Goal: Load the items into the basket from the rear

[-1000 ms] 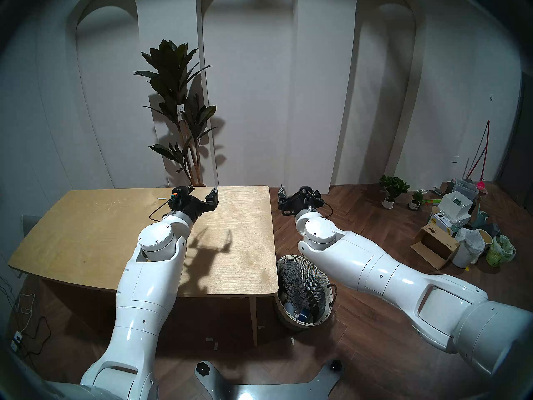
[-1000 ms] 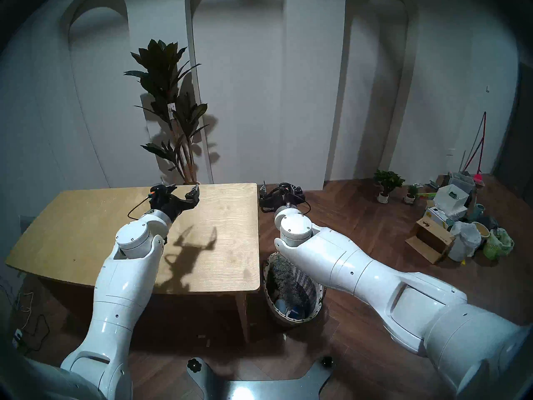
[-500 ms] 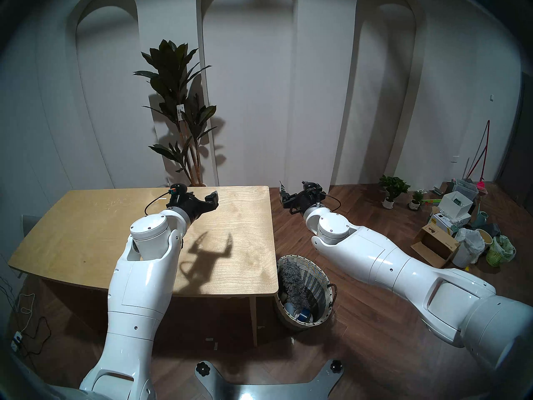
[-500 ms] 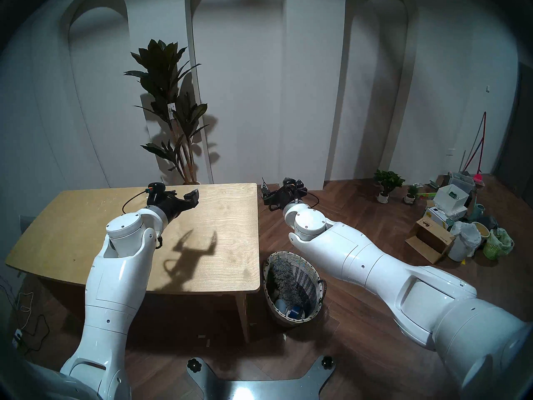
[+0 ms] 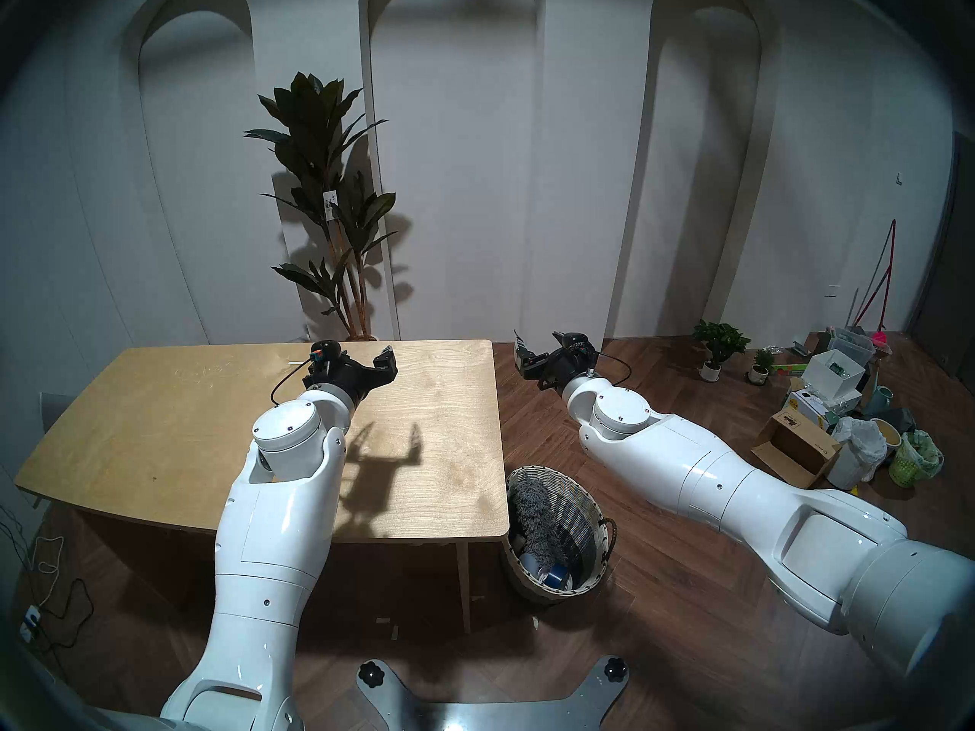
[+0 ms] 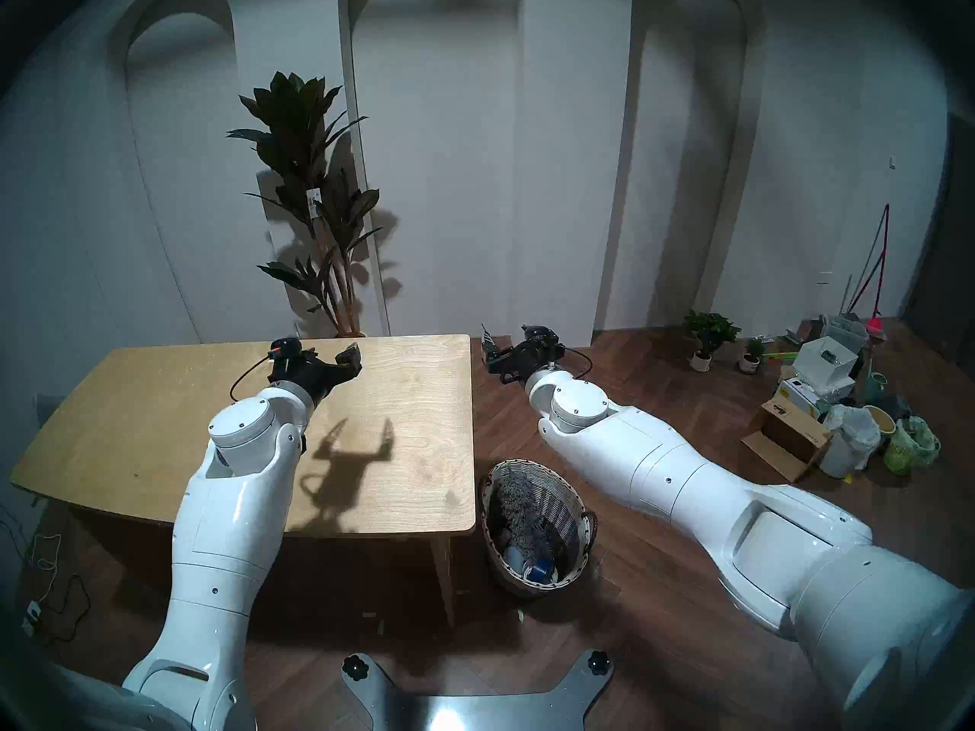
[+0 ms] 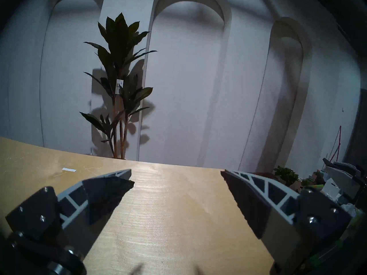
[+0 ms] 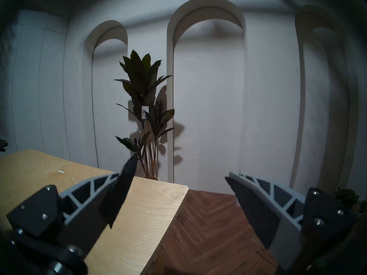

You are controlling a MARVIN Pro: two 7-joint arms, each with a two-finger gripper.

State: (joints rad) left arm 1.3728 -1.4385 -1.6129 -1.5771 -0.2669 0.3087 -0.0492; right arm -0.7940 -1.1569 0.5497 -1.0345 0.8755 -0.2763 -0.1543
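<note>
The striped wicker basket (image 5: 551, 469) (image 6: 527, 462) stands on the floor at the table's near right corner. Inside it lie the fluffy grey duster (image 5: 533, 519) (image 6: 519, 508), a blue tape roll (image 5: 555, 577) (image 6: 539, 573) and a pale rounded thing beside the roll. My left gripper (image 5: 366, 356) (image 6: 332, 353) (image 7: 176, 174) hovers open and empty over the far part of the bare wooden table (image 5: 211, 424). My right gripper (image 5: 539, 342) (image 6: 507, 334) (image 8: 181, 165) hangs open and empty above the floor, just past the table's far right corner and well beyond the basket.
A tall potted plant (image 5: 327, 213) stands against the wall behind the table. Small potted plants (image 5: 720, 345), boxes and bags (image 5: 823, 429) crowd the floor at far right. Cables (image 5: 47, 598) lie on the floor at left. My base plate (image 5: 490, 709) is at the bottom.
My right arm has swung to the right, off the basket's rim, which now shows in full. The left arm swayed left and came back. Both grippers stayed open.
</note>
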